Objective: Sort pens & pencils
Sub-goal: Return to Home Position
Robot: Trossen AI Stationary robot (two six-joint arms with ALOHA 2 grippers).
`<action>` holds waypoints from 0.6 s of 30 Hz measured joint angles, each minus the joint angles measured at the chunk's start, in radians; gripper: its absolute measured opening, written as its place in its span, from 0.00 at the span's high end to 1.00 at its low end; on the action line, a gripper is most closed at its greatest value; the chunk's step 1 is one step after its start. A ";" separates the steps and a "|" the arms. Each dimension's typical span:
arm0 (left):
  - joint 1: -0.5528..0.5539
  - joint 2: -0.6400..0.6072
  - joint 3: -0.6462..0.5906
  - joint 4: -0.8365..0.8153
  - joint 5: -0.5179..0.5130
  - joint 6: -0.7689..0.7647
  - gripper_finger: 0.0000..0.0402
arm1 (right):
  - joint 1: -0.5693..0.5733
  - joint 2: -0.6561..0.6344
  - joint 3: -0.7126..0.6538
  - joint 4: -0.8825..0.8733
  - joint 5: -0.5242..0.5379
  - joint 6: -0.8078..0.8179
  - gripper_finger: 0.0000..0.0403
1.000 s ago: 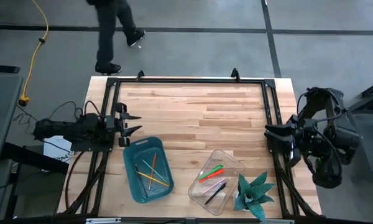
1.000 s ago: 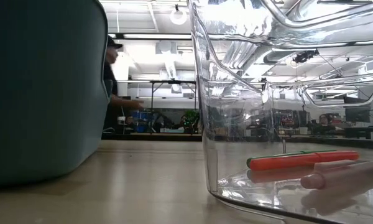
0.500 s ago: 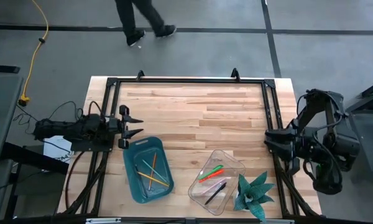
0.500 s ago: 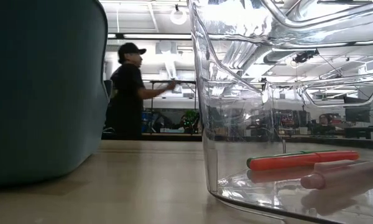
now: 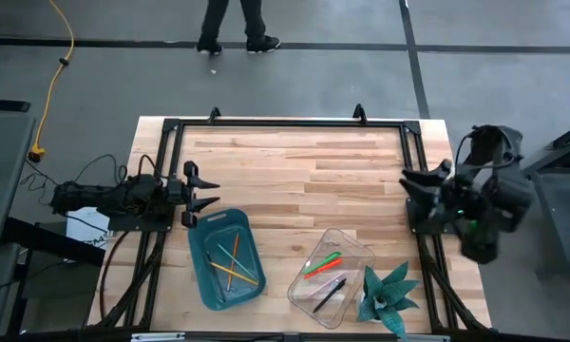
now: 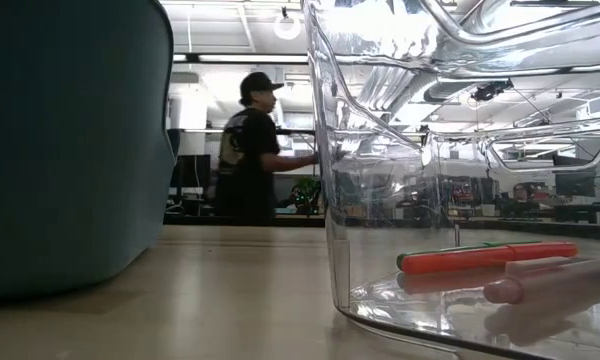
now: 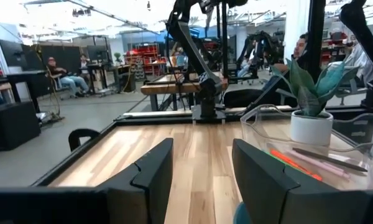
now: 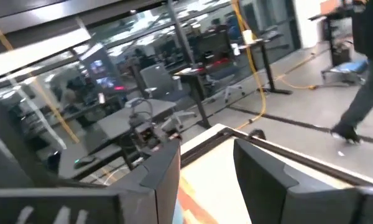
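- Evidently sorting reads as done: the pens [image 5: 323, 265] lie in the transparent bin [image 5: 357, 243], at the table's near edge beside the potted plant [image 5: 388, 294]
- High view shows a green, a red-orange and a black pen in that bin; low view adds a pale pink one [image 6: 550, 285] just in front of the red-orange one
- Pencils [image 5: 234, 265], thin yellow and orange sticks, lie crossed in the teal bin [image 5: 205, 228], just left of the transparent bin
- No pen or pencil shows loose on the table [image 5: 294, 166]; judged remaining work: only parking the arms
- Left gripper [image 5: 200, 188] sits at the table's left edge, just behind the teal bin; fingers [image 7: 150, 177] apart with bare wood visible between them, holding nothing, touching nothing
- Right gripper [image 8: 205, 177] is drawn back at the table's right edge, well apart from both bins; fingers [image 8: 264, 171] apart, nothing between them
- Judgement: both arms near rest pose, task essentially complete
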 joint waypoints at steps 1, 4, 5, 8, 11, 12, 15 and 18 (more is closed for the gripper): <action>0.000 0.000 0.000 -0.005 0.000 -0.005 0.62 | -0.012 -0.009 -0.043 0.001 0.000 0.050 0.65; 0.000 0.000 0.000 -0.031 0.000 -0.024 0.62 | -0.026 -0.036 -0.162 0.005 -0.004 0.216 0.65; 0.000 0.000 0.000 -0.039 0.001 -0.031 0.62 | -0.028 -0.040 -0.189 0.010 -0.003 0.269 0.65; 0.000 0.000 0.000 -0.056 0.006 -0.038 0.62 | -0.032 -0.029 -0.226 0.026 -0.005 0.363 0.65; 0.000 -0.001 0.000 -0.057 0.006 -0.041 0.62 | -0.011 -0.009 -0.178 0.024 -0.001 0.313 0.65; 0.000 -0.001 0.000 -0.057 0.006 -0.041 0.62 | -0.005 -0.002 -0.152 0.024 -0.001 0.272 0.65; 0.000 -0.001 0.000 -0.057 0.003 -0.040 0.62 | 0.007 0.023 -0.060 0.024 0.000 0.124 0.65; 0.000 -0.001 0.000 -0.057 0.002 -0.040 0.62 | 0.014 0.049 0.031 0.023 0.000 0.016 0.65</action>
